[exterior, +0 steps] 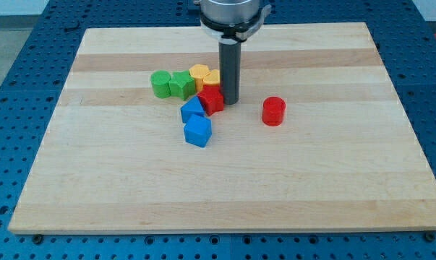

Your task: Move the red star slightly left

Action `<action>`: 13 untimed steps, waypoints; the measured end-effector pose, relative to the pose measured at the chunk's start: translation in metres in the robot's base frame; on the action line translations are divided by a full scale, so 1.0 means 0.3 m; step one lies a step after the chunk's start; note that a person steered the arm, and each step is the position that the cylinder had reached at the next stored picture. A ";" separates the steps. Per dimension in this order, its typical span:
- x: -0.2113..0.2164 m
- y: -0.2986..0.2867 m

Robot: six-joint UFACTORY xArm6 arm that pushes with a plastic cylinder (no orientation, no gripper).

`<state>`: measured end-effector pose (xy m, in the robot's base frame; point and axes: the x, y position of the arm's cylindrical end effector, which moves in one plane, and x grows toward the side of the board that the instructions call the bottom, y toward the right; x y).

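Pale wooden board (333,173) with lengthwise grain stripes sits on a blue perforated bench, and the blocks on it look like matte painted wood or plastic. So the robot has no gripper at all, just a dark smooth rod, and its tip (230,102) is planted right against the view's right side of the red star (211,100), so the star lies directly left of it. The star is jammed against the upper blue block (192,110) and sits just below the yellow blocks (205,78), with the green pair (171,84) further left and a blue cube (198,131) below. The red cylinder (273,111) stands alone, well to the right. Any further leftward push would probably shove the neighbours too.
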<state>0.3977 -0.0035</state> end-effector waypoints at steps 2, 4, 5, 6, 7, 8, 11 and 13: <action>0.002 -0.074; 0.018 -0.106; 0.040 -0.172; 0.058 -0.187; 0.060 -0.191; 0.060 -0.242; 0.084 -0.401; 0.030 -0.401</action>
<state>0.4067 -0.1237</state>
